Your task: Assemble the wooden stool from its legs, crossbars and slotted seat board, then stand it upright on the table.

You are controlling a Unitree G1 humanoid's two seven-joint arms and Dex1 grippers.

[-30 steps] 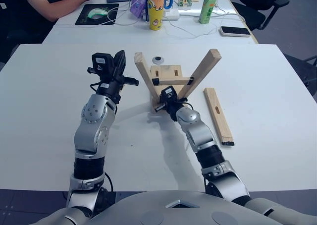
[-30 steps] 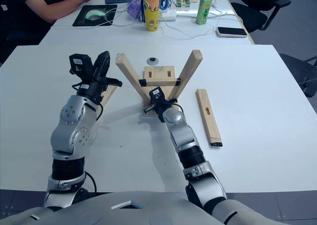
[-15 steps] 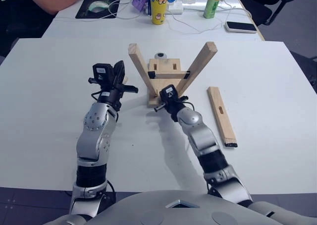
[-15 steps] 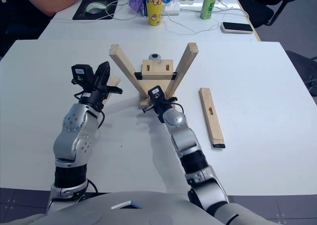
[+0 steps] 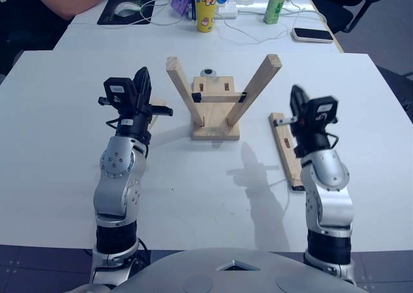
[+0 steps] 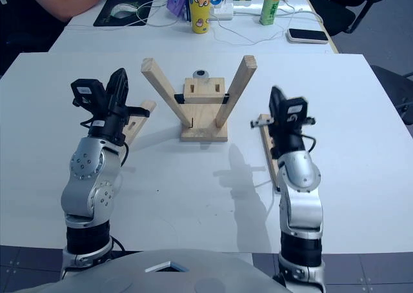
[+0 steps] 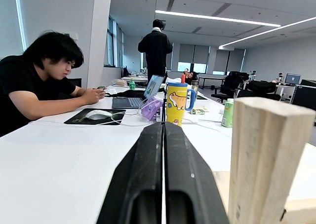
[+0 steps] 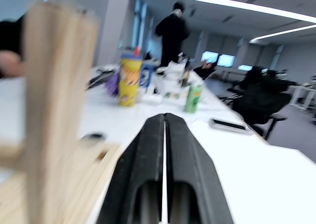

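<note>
Half-built stool (image 5: 216,130) sits mid-desk (image 5: 58,119) between left gripper (image 5: 142,75) and right gripper (image 5: 295,91), both jaws pressed together.

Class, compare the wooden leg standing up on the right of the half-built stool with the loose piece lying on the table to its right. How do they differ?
The fitted leg slants upward from the base board; the loose piece lies flat on the table. The fitted leg joins a crossbar; the loose piece lies apart. The loose piece's near end is dark; the fitted leg's top end is bare. Both are pale wood.
</note>
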